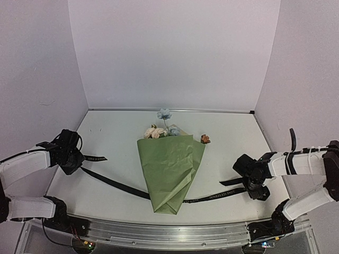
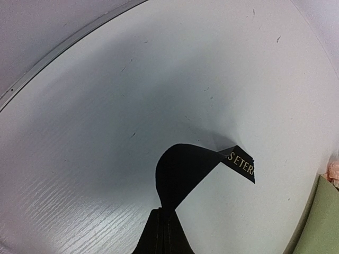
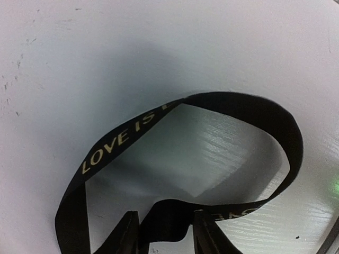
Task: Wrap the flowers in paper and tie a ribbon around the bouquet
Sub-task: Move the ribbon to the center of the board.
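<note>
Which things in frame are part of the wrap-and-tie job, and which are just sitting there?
In the job: paper cone, flowers at its wide end, ribbon passing under it, left hand shut on one end, right hand around the other.
Just there: table, metal rail at the near edge.

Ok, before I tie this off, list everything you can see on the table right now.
bouquet: one, olive-green wrap, table centre, wide end away from the arms
flowers: a few, pale blue and cream-pink at the bouquet's wide end, one rust-orange by its right corner
ribbon: one, black with light lettering, passing under the bouquet
table: one, white
left hand: black, left of bouquet, shut on ribbon
right hand: black, right of bouquet, ribbon between its fingers, grip unclear
</note>
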Controlling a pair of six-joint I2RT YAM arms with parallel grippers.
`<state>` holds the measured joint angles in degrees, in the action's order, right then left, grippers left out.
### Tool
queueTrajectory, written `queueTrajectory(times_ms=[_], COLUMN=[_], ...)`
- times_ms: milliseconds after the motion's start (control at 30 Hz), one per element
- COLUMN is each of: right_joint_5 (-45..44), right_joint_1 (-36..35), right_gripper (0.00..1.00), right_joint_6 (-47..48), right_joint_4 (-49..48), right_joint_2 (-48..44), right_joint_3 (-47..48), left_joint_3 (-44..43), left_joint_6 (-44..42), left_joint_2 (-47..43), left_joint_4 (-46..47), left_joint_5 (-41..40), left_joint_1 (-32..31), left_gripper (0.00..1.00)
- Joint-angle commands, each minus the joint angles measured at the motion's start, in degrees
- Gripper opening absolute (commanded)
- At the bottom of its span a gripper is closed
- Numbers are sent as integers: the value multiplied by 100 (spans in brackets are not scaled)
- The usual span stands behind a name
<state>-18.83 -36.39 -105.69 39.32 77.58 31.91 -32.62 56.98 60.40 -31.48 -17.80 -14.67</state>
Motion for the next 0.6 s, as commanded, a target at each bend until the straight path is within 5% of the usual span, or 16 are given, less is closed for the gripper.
queueTrajectory(times_ms=[0,100,567], right_joint_5=[-195,-261,275], right_joint_1=[93,284,1157], right_gripper=[17,0,0], right_joint_6=[226,809,3060], right_joint_4=[31,32,-65], right_joint_2=[29,60,1250], right_joint_3=[24,292,2290], left_joint_3=[-121,-95,-688], left_joint_6=[-92,-178,-369], left_joint_2=[-67,13,1627], left_joint_4=[293,491,1636], left_joint_5=[-110,-129,-48], left_joint_1=[28,27,139], left_gripper=[0,0,0])
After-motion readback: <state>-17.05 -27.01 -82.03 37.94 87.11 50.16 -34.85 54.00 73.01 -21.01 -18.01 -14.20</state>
